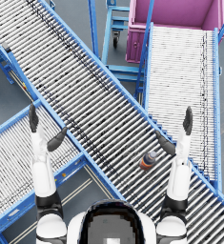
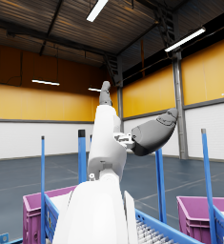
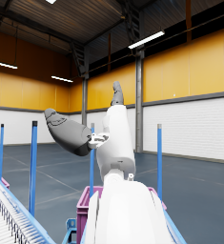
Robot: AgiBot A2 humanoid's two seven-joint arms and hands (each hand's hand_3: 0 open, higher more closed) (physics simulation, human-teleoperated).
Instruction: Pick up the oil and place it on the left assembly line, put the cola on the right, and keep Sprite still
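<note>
you had no text, number or sign you could read in any of the three views. the band around the small bottle on the long roller conveyor was orange, but it was too small and blurred for you to make out a brand or any lettering.
</note>
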